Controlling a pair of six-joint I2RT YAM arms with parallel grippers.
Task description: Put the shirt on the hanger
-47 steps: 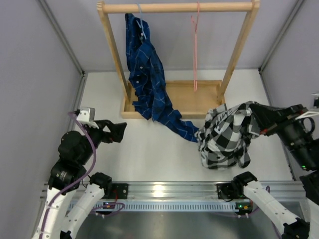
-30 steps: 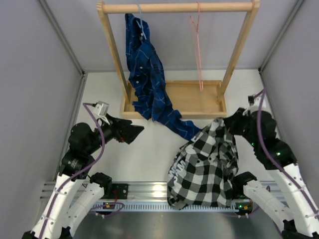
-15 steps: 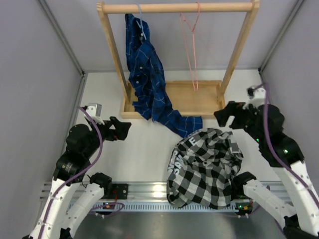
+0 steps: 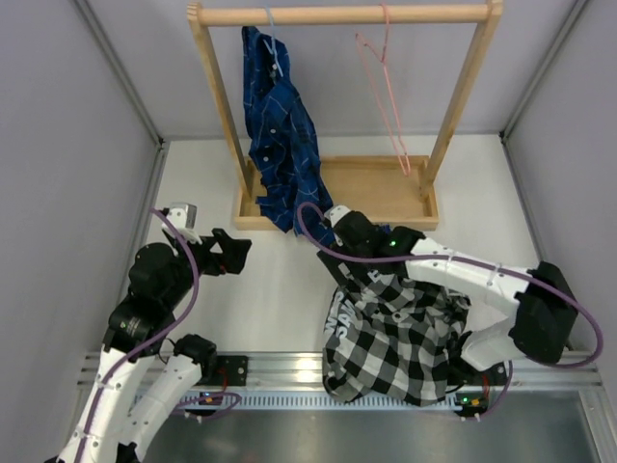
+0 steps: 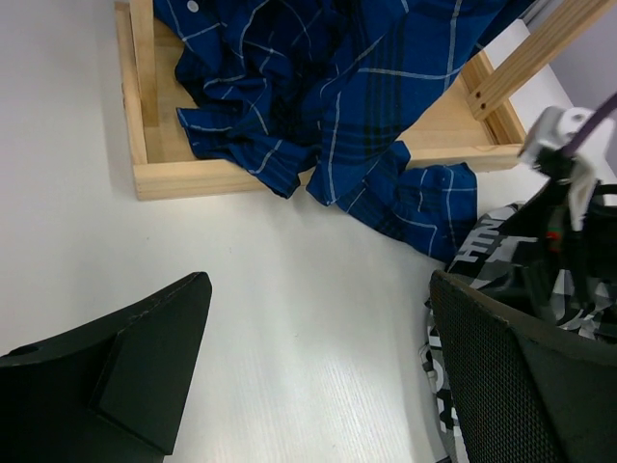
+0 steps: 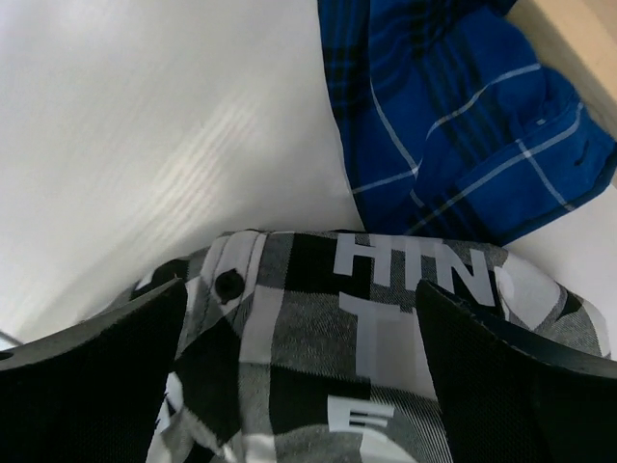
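The black-and-white checked shirt [image 4: 390,333] lies crumpled on the table at the front right, its lower edge over the metal rail. Its white lettering shows in the right wrist view [image 6: 386,318] and at the edge of the left wrist view [image 5: 482,256]. My right gripper [image 4: 352,258] reaches across to the shirt's upper left edge. It hangs open just above the fabric [image 6: 299,386] and holds nothing. The pink hanger [image 4: 384,29] hangs bare on the wooden rail, tilted. My left gripper [image 4: 236,253] is open over bare table [image 5: 318,376], left of the shirt.
A wooden rack [image 4: 337,14] stands at the back with its base tray [image 4: 376,188] on the table. A dark blue plaid shirt [image 4: 284,145] hangs from a light blue hanger, its tail trailing onto the table [image 6: 453,116] beside the checked shirt. Grey walls close in both sides.
My right gripper has opened and let the checked shirt drop onto the table. The right arm then swung left across it. The pink hanger is swinging. The left arm drew back slightly.
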